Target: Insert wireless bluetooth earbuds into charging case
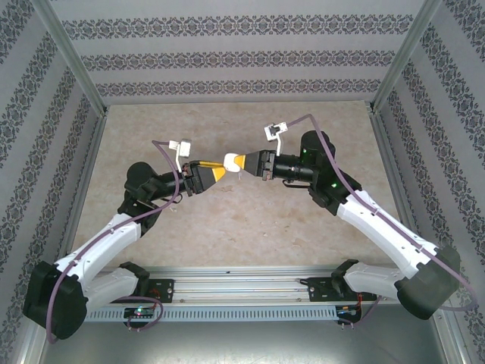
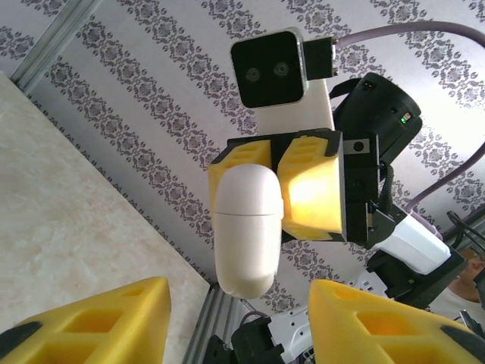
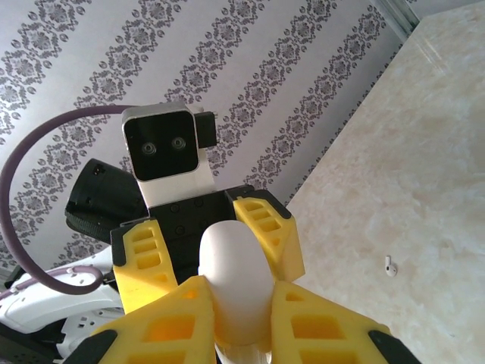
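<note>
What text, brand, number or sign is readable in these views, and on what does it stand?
No readable text in any view.
Charging case: plain white, no marking seen.
Wrist camera: two lenses, no lettering.
Earbud on the table: too small to tell.

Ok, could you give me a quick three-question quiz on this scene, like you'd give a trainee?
1. What is holding the white charging case? A) the left gripper B) the right gripper C) nothing, it lies on the table
2. True or false: the case's lid is flipped open.
3. In the right wrist view, what tiny white thing lies on the table?

Key:
1. B. The right gripper pinches the case between its yellow fingers, up in the air.
2. False. The case is closed, with only its seam showing.
3. A single earbud, lying loose on the tabletop.
</note>
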Robot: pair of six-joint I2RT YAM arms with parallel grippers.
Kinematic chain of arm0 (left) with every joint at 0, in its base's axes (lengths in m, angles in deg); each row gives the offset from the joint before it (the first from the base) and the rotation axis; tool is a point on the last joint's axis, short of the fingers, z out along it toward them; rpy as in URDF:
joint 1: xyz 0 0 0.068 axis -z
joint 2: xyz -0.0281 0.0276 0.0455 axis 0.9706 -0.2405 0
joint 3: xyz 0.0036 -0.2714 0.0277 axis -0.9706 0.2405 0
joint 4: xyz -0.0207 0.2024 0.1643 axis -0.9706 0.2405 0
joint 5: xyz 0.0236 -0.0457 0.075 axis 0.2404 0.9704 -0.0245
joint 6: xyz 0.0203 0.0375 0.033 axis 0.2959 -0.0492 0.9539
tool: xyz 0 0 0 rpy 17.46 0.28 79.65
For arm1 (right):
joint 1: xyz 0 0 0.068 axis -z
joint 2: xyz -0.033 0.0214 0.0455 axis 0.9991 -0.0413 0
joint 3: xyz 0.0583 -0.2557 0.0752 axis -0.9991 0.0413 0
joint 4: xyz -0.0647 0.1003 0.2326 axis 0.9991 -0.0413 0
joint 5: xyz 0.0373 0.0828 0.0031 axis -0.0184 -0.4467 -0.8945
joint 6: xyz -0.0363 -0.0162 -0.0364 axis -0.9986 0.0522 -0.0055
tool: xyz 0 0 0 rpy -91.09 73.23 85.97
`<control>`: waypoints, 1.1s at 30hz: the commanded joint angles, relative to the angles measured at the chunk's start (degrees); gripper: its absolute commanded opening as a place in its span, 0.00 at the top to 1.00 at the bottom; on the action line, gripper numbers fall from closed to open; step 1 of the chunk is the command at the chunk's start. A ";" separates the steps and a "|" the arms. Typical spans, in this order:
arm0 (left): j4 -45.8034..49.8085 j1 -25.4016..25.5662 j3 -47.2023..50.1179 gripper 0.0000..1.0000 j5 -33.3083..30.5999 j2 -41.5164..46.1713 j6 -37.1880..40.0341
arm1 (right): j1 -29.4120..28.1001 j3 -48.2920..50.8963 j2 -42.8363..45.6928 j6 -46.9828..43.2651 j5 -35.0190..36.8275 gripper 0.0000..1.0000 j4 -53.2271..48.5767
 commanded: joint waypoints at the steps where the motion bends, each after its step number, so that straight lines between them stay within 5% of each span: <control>1: 2.23 -0.63 -1.58 0.52 2.04 0.81 1.85 | -1.24 -2.39 0.16 -3.80 1.16 0.86 -2.47; 10: 0.36 -0.65 -2.90 0.57 4.85 -0.80 0.58 | -3.21 -5.18 -2.26 -5.51 1.46 0.86 -4.31; 20: -2.85 -0.63 -1.61 1.00 5.48 -1.19 0.18 | -3.53 -5.53 -2.25 -5.49 1.37 0.83 -4.64; 33: 3.18 -0.62 -0.56 1.00 7.32 3.11 12.48 | -2.86 -5.89 -4.24 -5.29 3.69 0.65 -10.72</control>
